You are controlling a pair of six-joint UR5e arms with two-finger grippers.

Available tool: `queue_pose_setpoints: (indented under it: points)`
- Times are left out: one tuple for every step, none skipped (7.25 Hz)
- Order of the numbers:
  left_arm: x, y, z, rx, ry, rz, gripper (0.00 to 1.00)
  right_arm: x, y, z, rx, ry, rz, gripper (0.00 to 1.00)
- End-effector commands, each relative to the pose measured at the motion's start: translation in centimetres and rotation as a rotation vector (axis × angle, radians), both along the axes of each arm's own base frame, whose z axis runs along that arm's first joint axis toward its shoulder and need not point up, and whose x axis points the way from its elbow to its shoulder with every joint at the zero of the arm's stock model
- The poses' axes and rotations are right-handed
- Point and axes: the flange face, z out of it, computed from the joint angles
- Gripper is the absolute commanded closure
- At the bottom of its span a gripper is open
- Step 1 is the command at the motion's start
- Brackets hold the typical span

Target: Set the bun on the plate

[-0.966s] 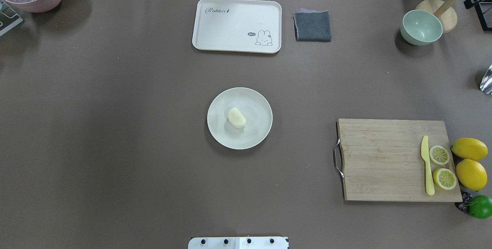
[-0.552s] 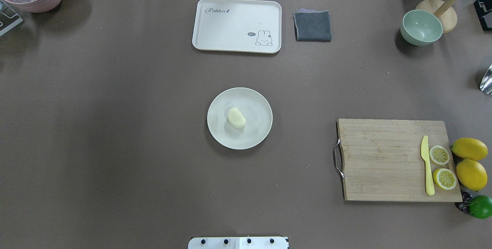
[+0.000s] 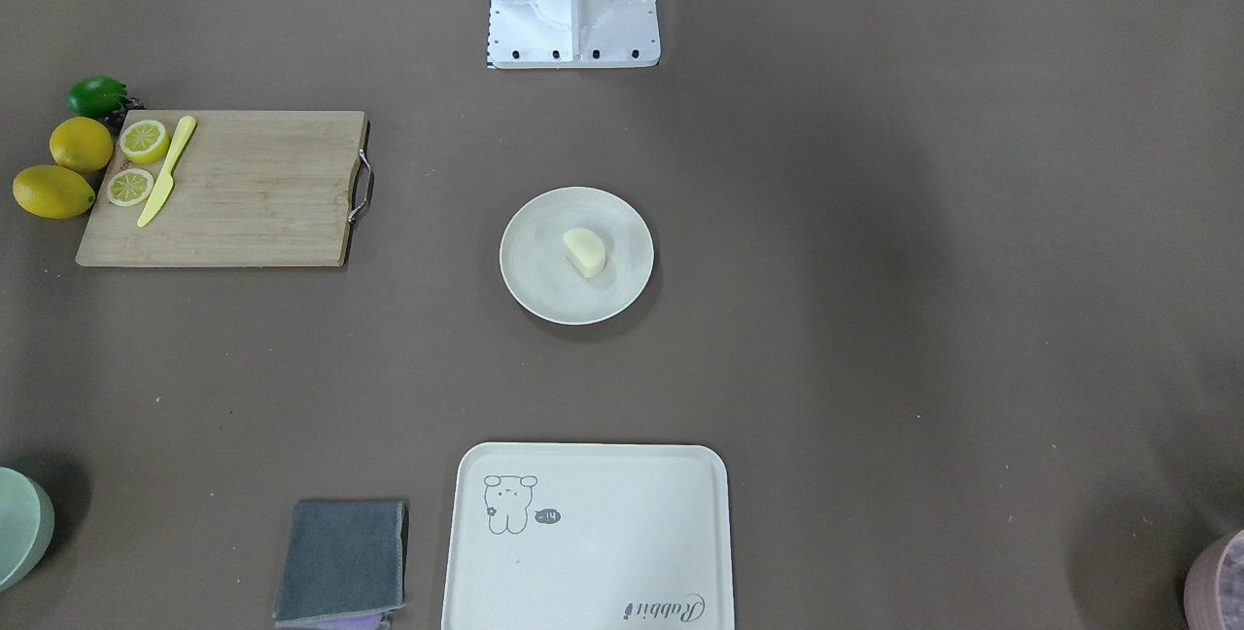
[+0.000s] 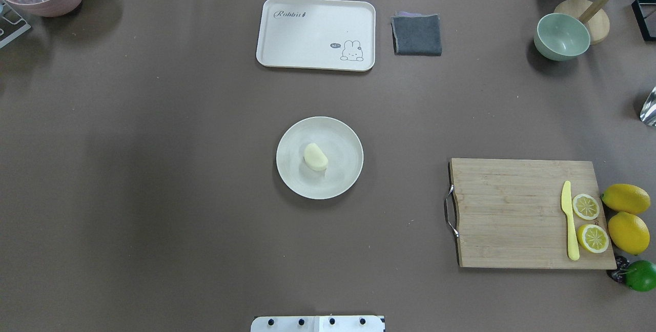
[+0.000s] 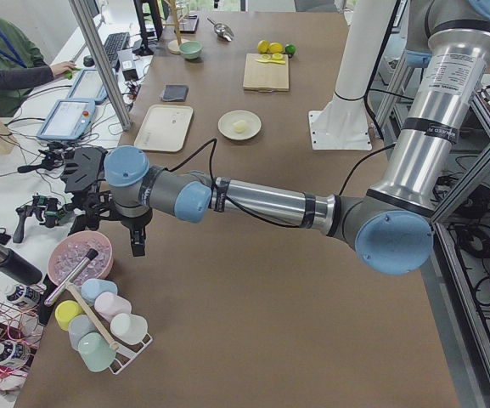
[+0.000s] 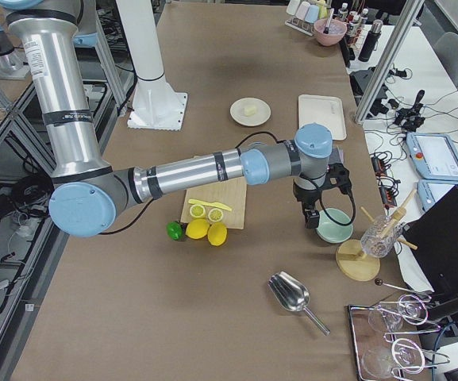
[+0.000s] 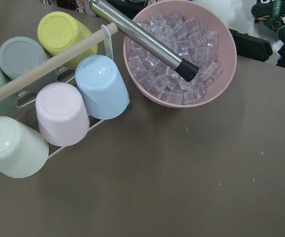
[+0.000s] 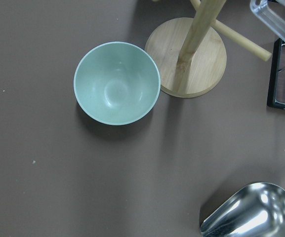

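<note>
One bun (image 4: pixel 315 157), one plate (image 4: pixel 346 166), two lemons (image 4: pixel 625 198), two lemon halves (image 4: pixel 586 206).

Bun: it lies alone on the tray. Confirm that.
Not right. The bun lies on the plate, not on the tray; the overhead view shows it. It is alone there.
</note>
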Motion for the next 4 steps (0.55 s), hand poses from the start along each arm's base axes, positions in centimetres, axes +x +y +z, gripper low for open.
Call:
queue_pose_setpoints:
  points:
    - [0.4,0.1,0.8,-0.012,-0.002,0.007,0.02,-0.1,-1.0,-0.1,-0.005,0.004,0.004,0.00]
    - [0.4,0.1,1.1,-0.021,-0.008,0.005,0.02,-0.2,-1.7,-0.5,0.000,0.004,0.004,0.00]
    - [0.1,0.2,2.0,-0.029,-0.039,-0.002,0.02,-0.2,-2.0,-1.0,0.007,0.003,0.005,0.00]
    - [-0.4,0.0,2.5,-0.019,-0.114,-0.022,0.02,-0.2,-2.3,-1.4,0.016,0.005,0.005,0.00]
